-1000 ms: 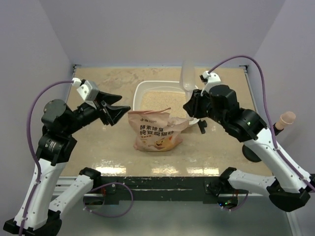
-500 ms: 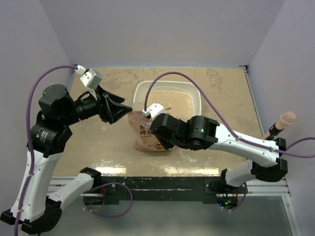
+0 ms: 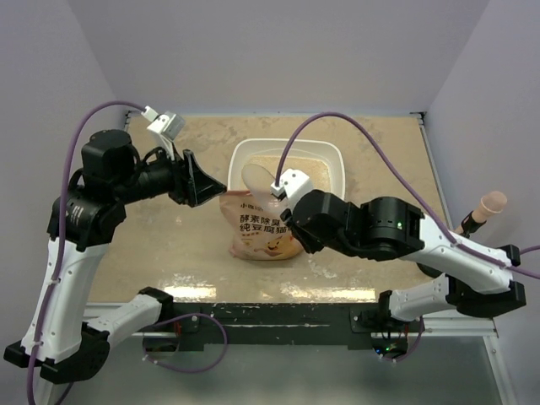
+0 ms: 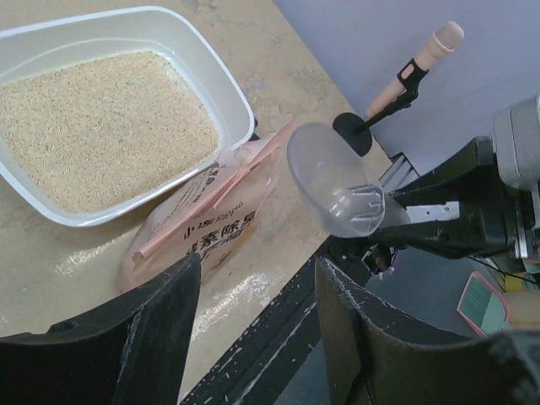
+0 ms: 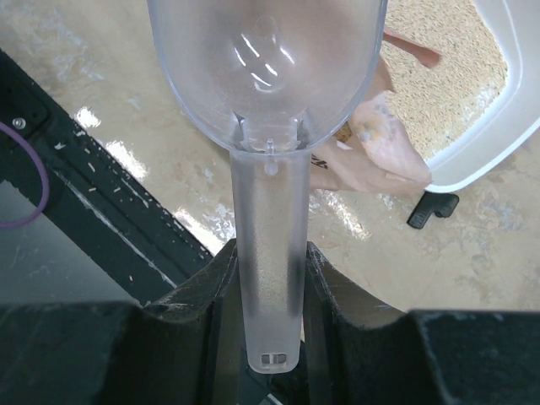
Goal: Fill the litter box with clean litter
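Top external: litter box (image 3: 340, 165) long axis left-right, bag (image 3: 261, 234) at near rim, table (image 3: 388, 143) either side. Right gripper (image 5: 268, 257) clamps scoop (image 5: 266, 76); left gripper (image 4: 257, 283) spread, empty.

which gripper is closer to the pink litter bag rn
Right, judging from overhead. The right gripper, shut on the scoop, hangs over the right half of the bag; the left gripper, open, sits off its far-left corner, apart from it.

The litter box (image 3: 291, 142) sits toward 12 o'clock on the table (image 3: 169, 245), with the litter (image 3: 316, 173) lying inside it. The bag (image 3: 261, 236) lies at the box's 6 o'clock, just beside its near rim, and the scoop (image 3: 256, 179) hangs over the bag's top. A handle (image 3: 489, 204) stands at 3 o'clock, by the table's right edge.
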You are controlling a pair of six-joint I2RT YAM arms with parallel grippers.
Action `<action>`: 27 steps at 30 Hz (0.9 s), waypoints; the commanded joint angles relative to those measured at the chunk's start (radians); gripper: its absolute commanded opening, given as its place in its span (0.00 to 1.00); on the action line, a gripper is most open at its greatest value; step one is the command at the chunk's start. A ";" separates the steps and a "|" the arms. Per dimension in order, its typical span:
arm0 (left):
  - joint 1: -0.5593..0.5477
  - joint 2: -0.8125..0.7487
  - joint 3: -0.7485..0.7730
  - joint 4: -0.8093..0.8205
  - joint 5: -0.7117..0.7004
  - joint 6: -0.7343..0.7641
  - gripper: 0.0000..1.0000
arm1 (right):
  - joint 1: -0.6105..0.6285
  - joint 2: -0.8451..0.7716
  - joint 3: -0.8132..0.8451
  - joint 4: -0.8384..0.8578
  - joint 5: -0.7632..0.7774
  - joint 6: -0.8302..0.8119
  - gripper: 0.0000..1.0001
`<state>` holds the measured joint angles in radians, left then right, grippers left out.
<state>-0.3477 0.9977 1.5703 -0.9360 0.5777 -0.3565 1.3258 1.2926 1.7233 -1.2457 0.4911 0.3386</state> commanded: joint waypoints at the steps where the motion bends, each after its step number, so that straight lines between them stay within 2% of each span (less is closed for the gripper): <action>1: -0.002 0.027 0.071 -0.058 0.039 -0.030 0.61 | 0.047 0.039 0.058 0.023 -0.017 -0.058 0.00; 10: -0.002 0.056 0.080 -0.043 0.073 -0.052 0.59 | 0.069 0.089 0.084 0.081 -0.003 -0.105 0.00; 20: -0.002 0.044 -0.009 -0.011 0.099 -0.052 0.57 | 0.088 0.166 0.172 0.078 -0.003 -0.131 0.00; 27: -0.002 0.055 -0.018 -0.007 0.109 -0.042 0.43 | 0.107 0.197 0.182 0.086 0.003 -0.142 0.00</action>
<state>-0.3481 1.0523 1.5551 -0.9733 0.6579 -0.3832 1.4193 1.4933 1.8702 -1.1893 0.4789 0.2169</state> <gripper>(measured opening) 0.461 0.307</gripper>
